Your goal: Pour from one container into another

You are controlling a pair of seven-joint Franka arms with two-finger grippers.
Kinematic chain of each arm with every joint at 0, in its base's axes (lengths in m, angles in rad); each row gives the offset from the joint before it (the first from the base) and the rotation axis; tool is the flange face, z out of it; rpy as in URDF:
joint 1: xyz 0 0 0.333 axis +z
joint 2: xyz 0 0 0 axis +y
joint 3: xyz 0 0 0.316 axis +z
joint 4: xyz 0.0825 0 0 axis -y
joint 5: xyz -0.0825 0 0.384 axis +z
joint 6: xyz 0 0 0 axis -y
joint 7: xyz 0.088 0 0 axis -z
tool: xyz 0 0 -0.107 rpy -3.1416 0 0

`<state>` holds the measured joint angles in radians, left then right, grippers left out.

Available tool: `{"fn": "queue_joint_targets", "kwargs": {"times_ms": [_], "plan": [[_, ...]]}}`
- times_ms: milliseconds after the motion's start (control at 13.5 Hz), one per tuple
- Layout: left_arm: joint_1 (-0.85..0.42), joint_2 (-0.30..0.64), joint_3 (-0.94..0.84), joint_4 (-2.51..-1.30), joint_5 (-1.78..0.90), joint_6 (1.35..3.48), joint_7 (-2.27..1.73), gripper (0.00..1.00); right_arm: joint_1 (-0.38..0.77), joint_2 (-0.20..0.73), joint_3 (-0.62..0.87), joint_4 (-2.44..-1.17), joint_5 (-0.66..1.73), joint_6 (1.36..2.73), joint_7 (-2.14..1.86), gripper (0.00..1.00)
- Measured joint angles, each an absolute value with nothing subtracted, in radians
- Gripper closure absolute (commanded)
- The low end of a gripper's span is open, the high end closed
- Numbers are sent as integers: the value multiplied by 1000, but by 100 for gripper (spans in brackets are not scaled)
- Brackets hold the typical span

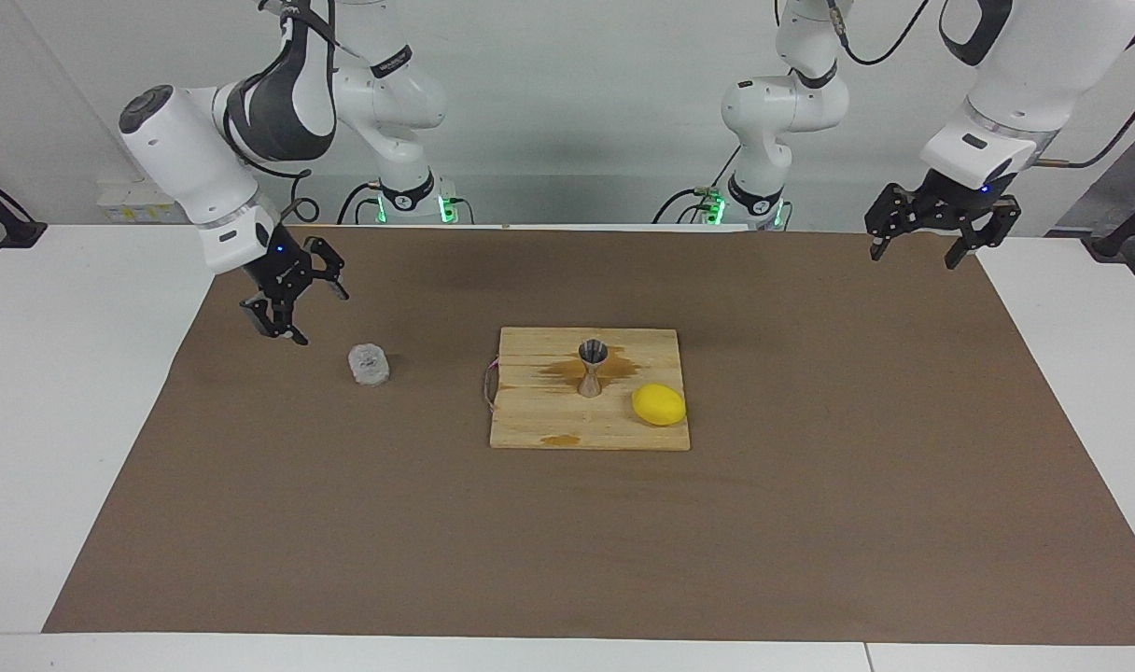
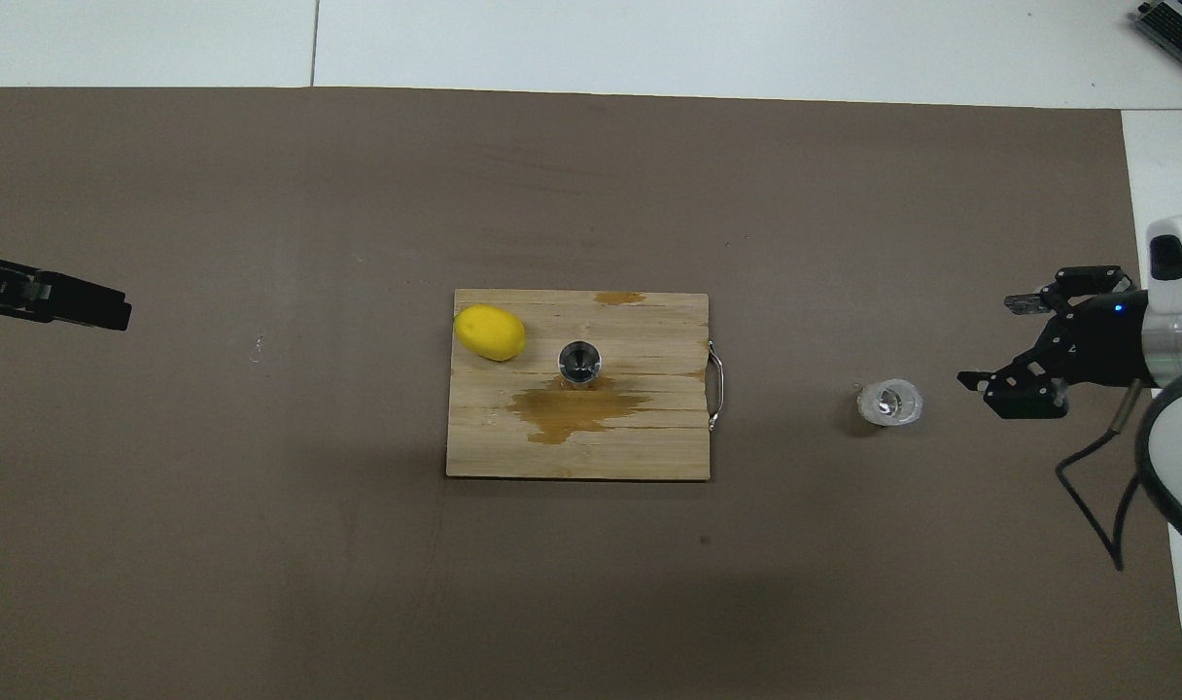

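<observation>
The clear bumpy cup (image 1: pixel 369 364) (image 2: pixel 889 402) stands upright on the brown mat, toward the right arm's end of the table and apart from everything. My right gripper (image 1: pixel 317 315) (image 2: pixel 990 341) hangs open and empty over the mat, clear of the cup on the side of the right arm's end. The silver hourglass jigger (image 1: pixel 593 367) (image 2: pixel 580 362) stands upright on the wooden board (image 1: pixel 539 425) (image 2: pixel 649 452). My left gripper (image 1: pixel 913 259) (image 2: pixel 115 311) waits open over the mat's edge at the left arm's end.
A yellow lemon (image 1: pixel 659 404) (image 2: pixel 491 332) lies on the board beside the jigger. A brown wet stain (image 2: pixel 573 408) spreads across the board next to the jigger on the side nearer the robots. The board's metal handle (image 2: pixel 715 389) points toward the cup.
</observation>
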<state>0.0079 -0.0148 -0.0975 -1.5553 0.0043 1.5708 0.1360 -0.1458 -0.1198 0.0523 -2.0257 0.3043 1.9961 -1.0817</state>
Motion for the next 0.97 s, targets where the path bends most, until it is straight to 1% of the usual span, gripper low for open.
{"fn": "queue_joint_targets", "kwargs": {"times_ms": [223, 371, 966], "plan": [[8, -15, -98, -1555, 4, 1571, 136, 0, -106, -120, 54, -1953, 209, 1931, -850, 0], [8, -15, -98, -1555, 4, 1571, 136, 0, -60, -120, 56, -1917, 157, 1919, -678, 0], [8, -15, -98, -1555, 4, 1571, 136, 0, 30, -116, 60, -1813, 3, 1838, -39, 0]]}}
